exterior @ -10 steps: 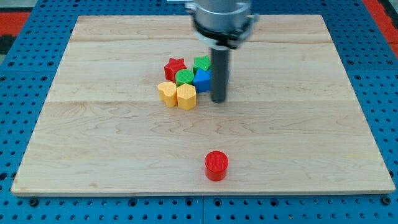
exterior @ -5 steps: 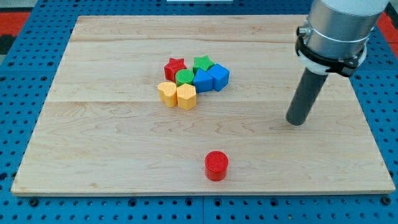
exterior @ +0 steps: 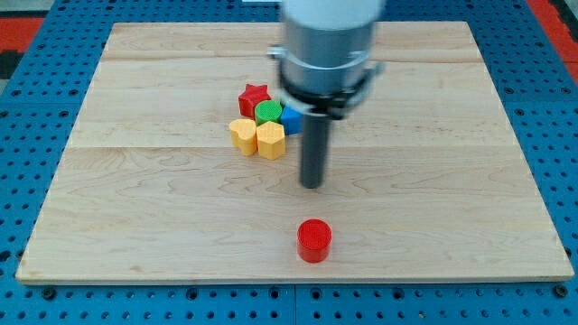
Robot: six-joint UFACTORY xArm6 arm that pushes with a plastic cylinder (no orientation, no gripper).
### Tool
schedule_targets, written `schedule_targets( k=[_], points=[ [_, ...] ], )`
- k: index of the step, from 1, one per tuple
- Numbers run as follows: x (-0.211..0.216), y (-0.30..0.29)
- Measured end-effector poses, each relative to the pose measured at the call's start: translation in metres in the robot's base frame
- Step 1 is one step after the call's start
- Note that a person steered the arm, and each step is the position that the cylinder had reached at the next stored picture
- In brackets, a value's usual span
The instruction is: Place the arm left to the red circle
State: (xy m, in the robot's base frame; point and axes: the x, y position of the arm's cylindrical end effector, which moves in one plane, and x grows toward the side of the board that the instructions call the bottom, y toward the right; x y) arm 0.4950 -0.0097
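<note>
The red circle point(exterior: 314, 240), a short red cylinder, sits near the view's bottom edge of the wooden board, a little right of centre. My tip point(exterior: 312, 184) rests on the board above the red circle in the view, almost straight over it and a short gap away. The rod and arm body rise from the tip toward the view's top.
A cluster of blocks lies left of and above my tip: a red star point(exterior: 254, 96), a green circle point(exterior: 267, 112), a blue block point(exterior: 291, 117) partly hidden by the arm, a yellow block point(exterior: 242, 135) and a yellow block point(exterior: 270, 139). The wooden board point(exterior: 135, 199) lies on a blue pegboard.
My tip swung from beside the cluster out to the view's right, then back left and down; it now stands just above the red circle. The blocks have not moved.
</note>
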Motion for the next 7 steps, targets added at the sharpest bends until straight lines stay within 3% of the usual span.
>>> schedule_targets(
  k=[1,4,5,6,7],
  points=[
    [0.0,-0.046],
    [0.002,-0.091],
    [0.022,-0.156],
    [0.071,-0.222],
    [0.11,-0.156]
  ],
)
